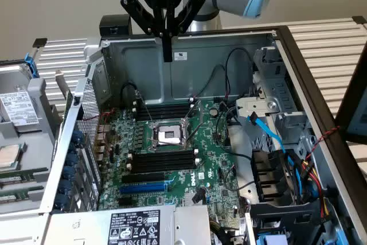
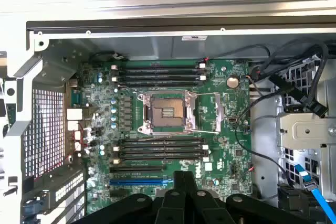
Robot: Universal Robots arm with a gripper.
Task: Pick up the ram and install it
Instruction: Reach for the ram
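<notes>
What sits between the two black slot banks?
The CPU socket, between the wall-side bank and the blue-slot-side bank; the wrist view shows it.

The case [image 1: 229, 67] is made of bare grey sheet metal, matt and smooth. The motherboard [image 1: 215, 159] is seen as green circuit board with a slight gloss. The memory slots [image 2: 157, 149] are moulded in black plastic with white clips, and one long slot [image 2: 139, 181] in blue plastic. The socket frame [image 2: 165, 111] is finished in bright metal. The gripper [image 1: 167, 55] is coated matt black. A white paper label [image 1: 135, 225] is stuck on grey metal.
</notes>
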